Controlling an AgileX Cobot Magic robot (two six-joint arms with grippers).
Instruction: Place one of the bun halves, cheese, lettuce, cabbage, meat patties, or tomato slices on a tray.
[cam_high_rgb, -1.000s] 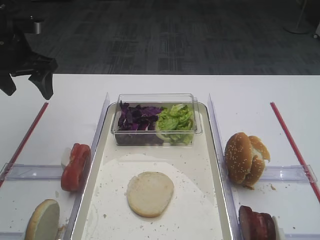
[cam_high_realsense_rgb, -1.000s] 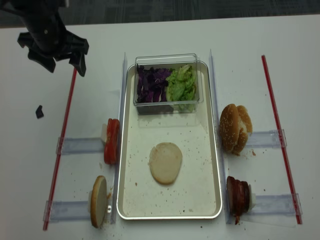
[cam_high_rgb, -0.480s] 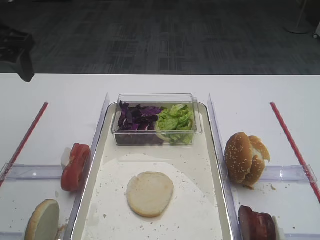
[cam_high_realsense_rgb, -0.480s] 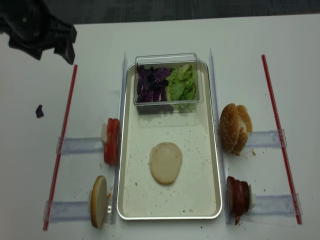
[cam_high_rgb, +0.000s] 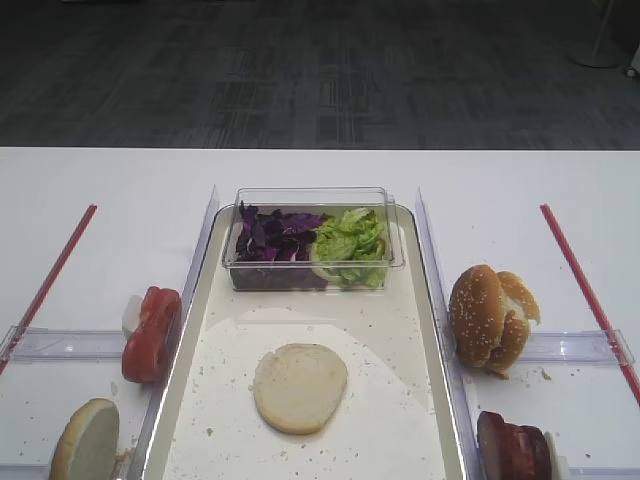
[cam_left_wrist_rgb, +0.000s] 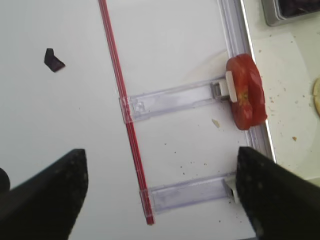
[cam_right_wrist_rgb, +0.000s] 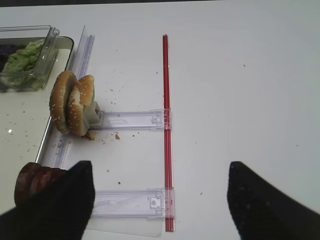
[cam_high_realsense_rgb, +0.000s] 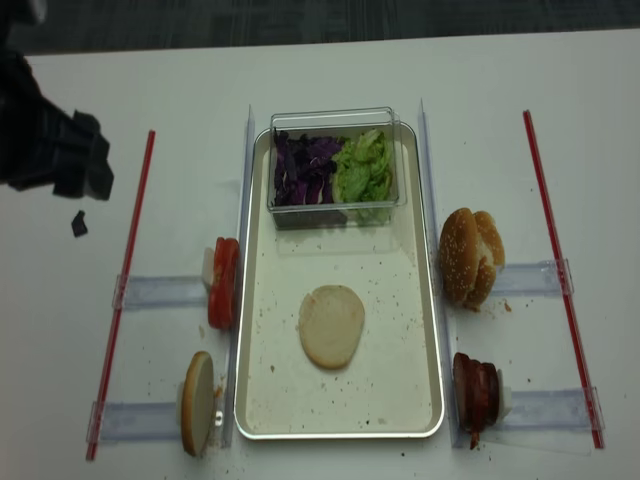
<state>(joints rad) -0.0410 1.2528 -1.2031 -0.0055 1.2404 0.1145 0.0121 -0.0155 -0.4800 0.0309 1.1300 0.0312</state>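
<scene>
A pale bun half (cam_high_realsense_rgb: 331, 325) lies flat on the speckled tray (cam_high_realsense_rgb: 385, 290). At the tray's far end a clear box holds purple cabbage (cam_high_realsense_rgb: 305, 168) and green lettuce (cam_high_realsense_rgb: 365, 165). Left of the tray stand the tomato slices (cam_high_realsense_rgb: 223, 282) and another bun half (cam_high_realsense_rgb: 197, 402) on edge. The meat patties (cam_high_realsense_rgb: 474, 390) stand to its right. Cheese is not in view. My left gripper (cam_left_wrist_rgb: 160, 200) hangs open and empty over the table left of the tomato slices (cam_left_wrist_rgb: 245, 95). My right gripper (cam_right_wrist_rgb: 160, 200) is open and empty beside the meat patties (cam_right_wrist_rgb: 30, 182).
A sesame-seeded bun (cam_high_realsense_rgb: 470, 257) stands on edge right of the tray. Red strips (cam_high_realsense_rgb: 125, 280) (cam_high_realsense_rgb: 555, 270) and clear plastic holders (cam_high_realsense_rgb: 160, 292) lie on both sides. A small dark scrap (cam_high_realsense_rgb: 78, 223) lies far left. The left arm (cam_high_realsense_rgb: 50, 145) is at the left edge.
The left arm has drawn back to the left, out of the exterior high view and to the left edge of the realsense view. The food has not moved.
</scene>
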